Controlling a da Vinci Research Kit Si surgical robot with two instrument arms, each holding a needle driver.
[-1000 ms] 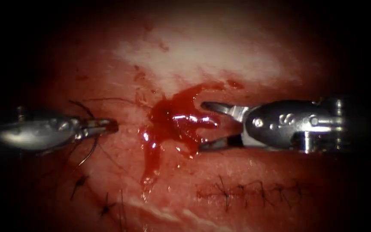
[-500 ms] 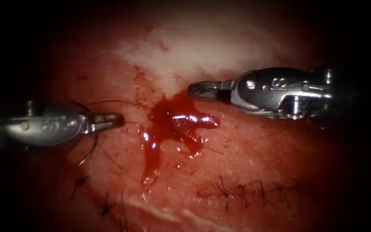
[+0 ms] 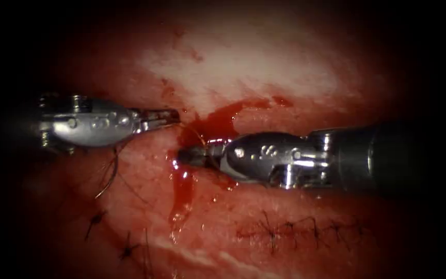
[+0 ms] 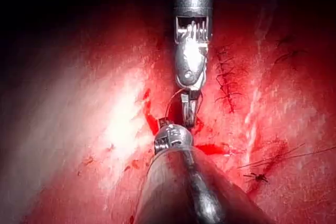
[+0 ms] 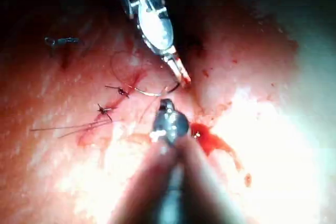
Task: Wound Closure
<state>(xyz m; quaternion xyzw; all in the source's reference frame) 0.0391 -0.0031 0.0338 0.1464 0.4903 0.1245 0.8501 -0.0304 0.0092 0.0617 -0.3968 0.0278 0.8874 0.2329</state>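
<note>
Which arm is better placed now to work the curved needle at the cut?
Left, probably. The left tool is close to the curved steel needle, outside the tissue, left of the red fluid. The right tool sits in that fluid; its hold is unclear.

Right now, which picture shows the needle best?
The right wrist view: the needle curves pale across the tissue, one end near the left tool. The endoscope view shows just part of it below the left tool.

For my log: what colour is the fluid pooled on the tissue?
Bright, glossy red fluid, running down the tissue; clearest in the endoscope view.
</note>
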